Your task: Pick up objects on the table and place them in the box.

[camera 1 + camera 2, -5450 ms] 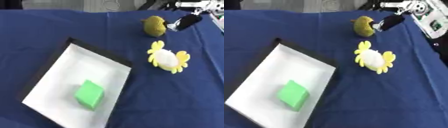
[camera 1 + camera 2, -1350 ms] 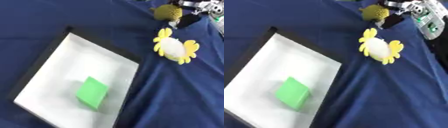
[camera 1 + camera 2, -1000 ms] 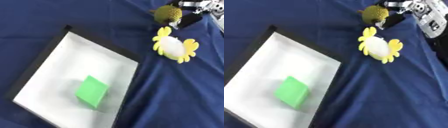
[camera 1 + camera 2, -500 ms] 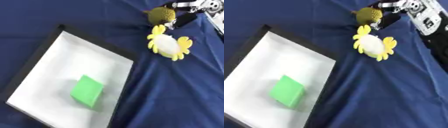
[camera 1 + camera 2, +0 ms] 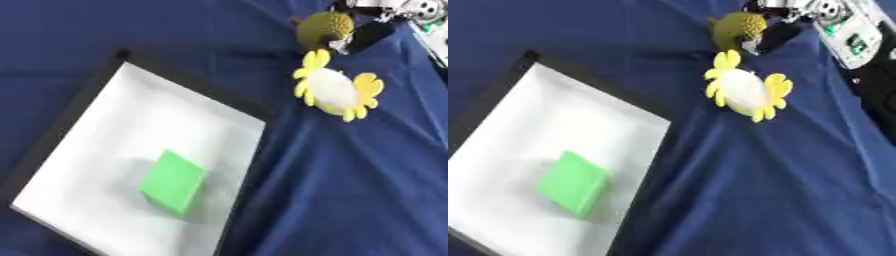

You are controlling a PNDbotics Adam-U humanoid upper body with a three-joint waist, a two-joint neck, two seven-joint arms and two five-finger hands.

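Right robot hand (image 5: pixel 372 35): top right corner, a dark finger touching the fruit's right side; whether the fingers are apart or together, cannot tell.
Fruit (image 5: pixel 324 29): olive-green, bumpy, round, on the tabletop (image 5: pixel 350 190), just left of the robot hand.
Flower toy (image 5: pixel 337 92): yellow petals, white middle, just below the robot hand, outside the box.
Box (image 5: pixel 131 135): white inside, dark rim, well to the lower left of the robot hand.
Green block (image 5: pixel 173 181): lying in the box.

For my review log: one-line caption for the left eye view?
Right hand at the olive round toy; flower toy on cloth, green block in box.
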